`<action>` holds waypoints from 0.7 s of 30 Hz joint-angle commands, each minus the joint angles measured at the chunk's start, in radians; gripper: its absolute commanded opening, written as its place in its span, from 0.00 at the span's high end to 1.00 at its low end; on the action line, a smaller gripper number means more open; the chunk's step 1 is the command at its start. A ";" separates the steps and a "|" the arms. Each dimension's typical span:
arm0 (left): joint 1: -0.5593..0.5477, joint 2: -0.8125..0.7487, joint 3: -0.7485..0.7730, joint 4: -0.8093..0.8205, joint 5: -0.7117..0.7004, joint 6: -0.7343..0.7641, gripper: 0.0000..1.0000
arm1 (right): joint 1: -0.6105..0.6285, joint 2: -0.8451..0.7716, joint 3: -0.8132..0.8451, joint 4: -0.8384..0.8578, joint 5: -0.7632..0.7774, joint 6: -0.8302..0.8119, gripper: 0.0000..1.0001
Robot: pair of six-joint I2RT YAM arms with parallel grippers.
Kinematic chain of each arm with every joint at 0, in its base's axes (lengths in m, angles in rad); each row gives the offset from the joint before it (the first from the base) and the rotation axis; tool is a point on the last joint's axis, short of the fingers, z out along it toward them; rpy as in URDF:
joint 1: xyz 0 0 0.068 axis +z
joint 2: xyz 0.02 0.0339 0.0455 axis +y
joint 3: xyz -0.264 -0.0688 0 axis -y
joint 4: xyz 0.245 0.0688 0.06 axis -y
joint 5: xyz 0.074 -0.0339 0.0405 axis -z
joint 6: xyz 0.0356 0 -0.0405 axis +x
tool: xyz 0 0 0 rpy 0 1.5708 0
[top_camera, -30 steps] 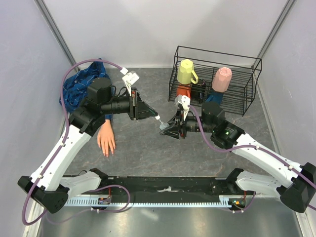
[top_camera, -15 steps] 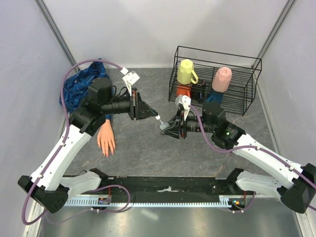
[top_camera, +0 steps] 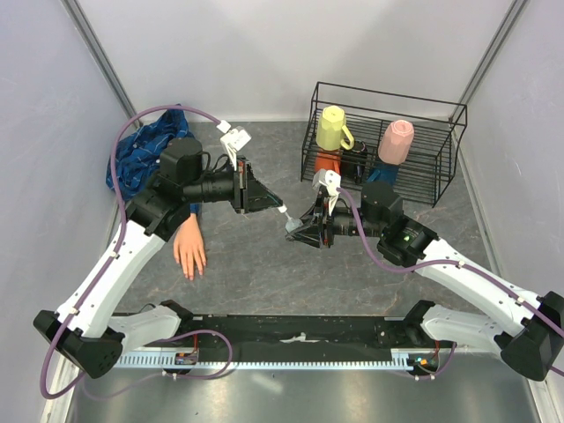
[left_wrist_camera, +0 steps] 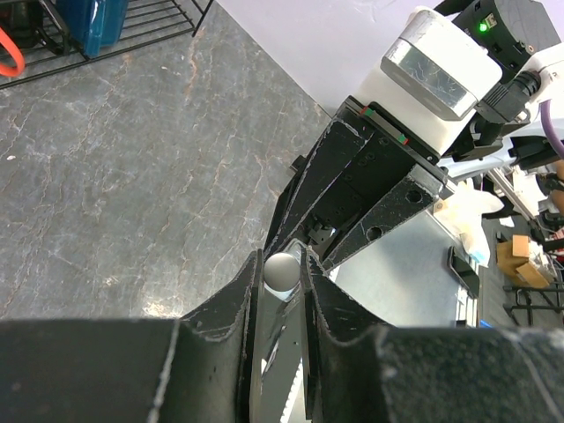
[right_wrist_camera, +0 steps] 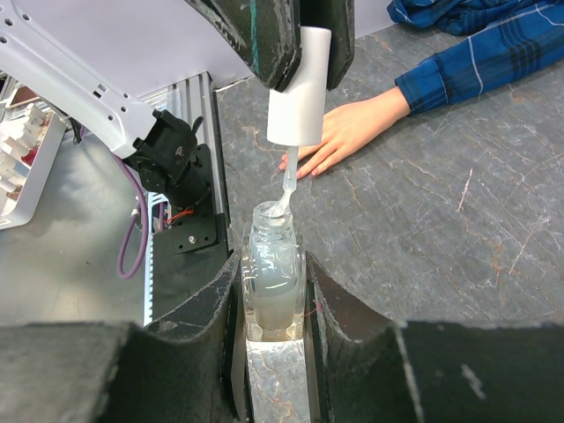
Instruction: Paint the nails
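Left fingers (left_wrist_camera: 231, 304) clamped on white cap (right_wrist_camera: 296, 92); brush tip in neck of bottle (right_wrist_camera: 274, 278). Right fingers (right_wrist_camera: 344, 308) closed around bottle. Mannequin hand (top_camera: 189, 250) flat on tabletop (top_camera: 256, 273), left of bottle, well apart; nails (right_wrist_camera: 301, 169) at its fingertips.

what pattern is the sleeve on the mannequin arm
Blue plaid with thin pale lines; the sleeve shows best in the right wrist view.

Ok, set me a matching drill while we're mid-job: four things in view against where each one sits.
1 white cap
2 clear bottle
3 mannequin hand
4 yellow mug

A in the wire rack
B held by the right gripper
C lying on the table
D held by the left gripper

Pairs: 1-D, 2-B, 3-C, 4-A
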 commanded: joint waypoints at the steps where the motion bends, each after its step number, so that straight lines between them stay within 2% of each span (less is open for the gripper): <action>1: -0.009 0.000 0.006 0.019 0.029 -0.019 0.98 | 0.002 -0.019 0.041 0.055 -0.004 -0.014 1.00; 8: -0.029 0.012 0.007 0.013 0.059 -0.011 0.98 | 0.002 -0.018 0.045 0.058 -0.004 -0.013 1.00; 21: -0.055 0.035 0.023 -0.028 0.035 0.016 0.98 | 0.002 -0.024 0.051 0.058 -0.002 -0.011 1.00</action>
